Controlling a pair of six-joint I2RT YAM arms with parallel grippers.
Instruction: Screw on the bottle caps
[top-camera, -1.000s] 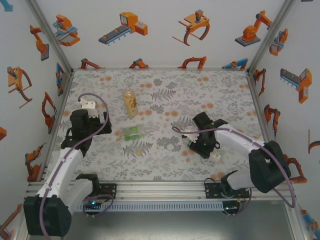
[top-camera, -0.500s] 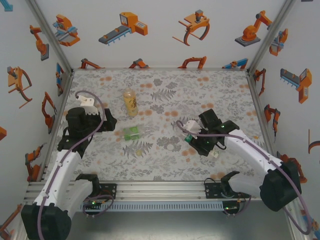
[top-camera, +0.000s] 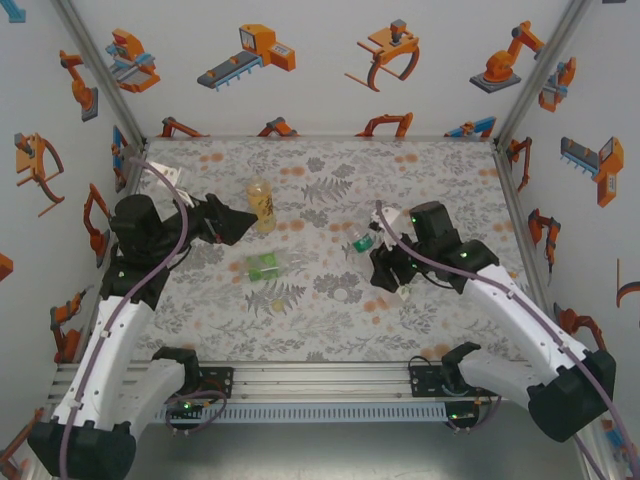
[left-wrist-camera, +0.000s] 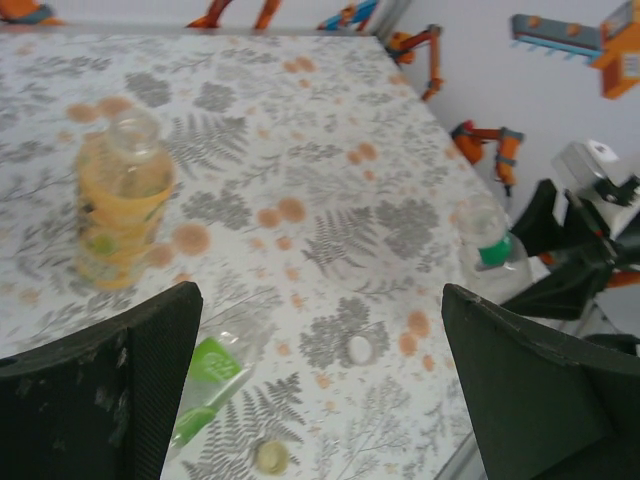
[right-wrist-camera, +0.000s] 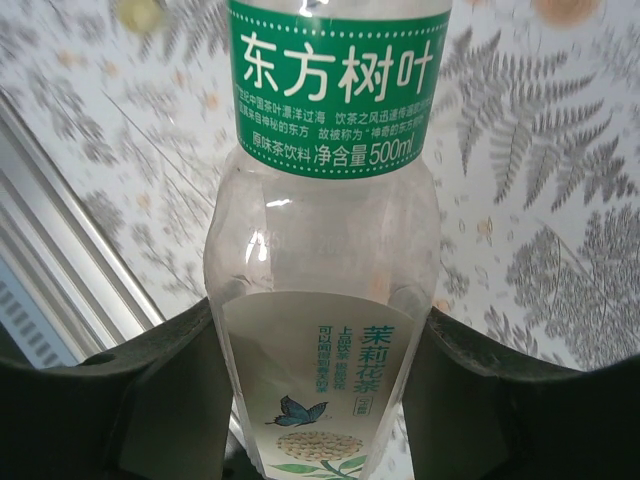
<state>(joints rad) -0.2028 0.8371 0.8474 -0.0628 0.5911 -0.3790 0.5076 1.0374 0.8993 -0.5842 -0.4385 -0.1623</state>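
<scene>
The right gripper (right-wrist-camera: 330, 410) is clasping the slim clear bottle (right-wrist-camera: 330, 250) around its lower body. Its jaws are standing partly closed, with one finger pressing on each side. In the overhead view this bottle (top-camera: 362, 241) is right of centre with the table (top-camera: 450, 180) around it, its green-banded end leaning far and left out of the gripper (top-camera: 385, 263). I cannot tell whether its base is touching the table.

The left gripper (top-camera: 236, 222) is hanging over the left side with its jaws spread wide and nothing between them. The amber bottle (top-camera: 260, 204) is standing upright just to the right of it, its neck showing open. Nearer, around the middle, the squat green-labelled bottle (top-camera: 268, 265) is lying on its side. In the left wrist view a white cap (left-wrist-camera: 358, 347) is resting on the table just right of that lying bottle, and a yellowish cap (left-wrist-camera: 270, 457) is lying loose nearer
</scene>
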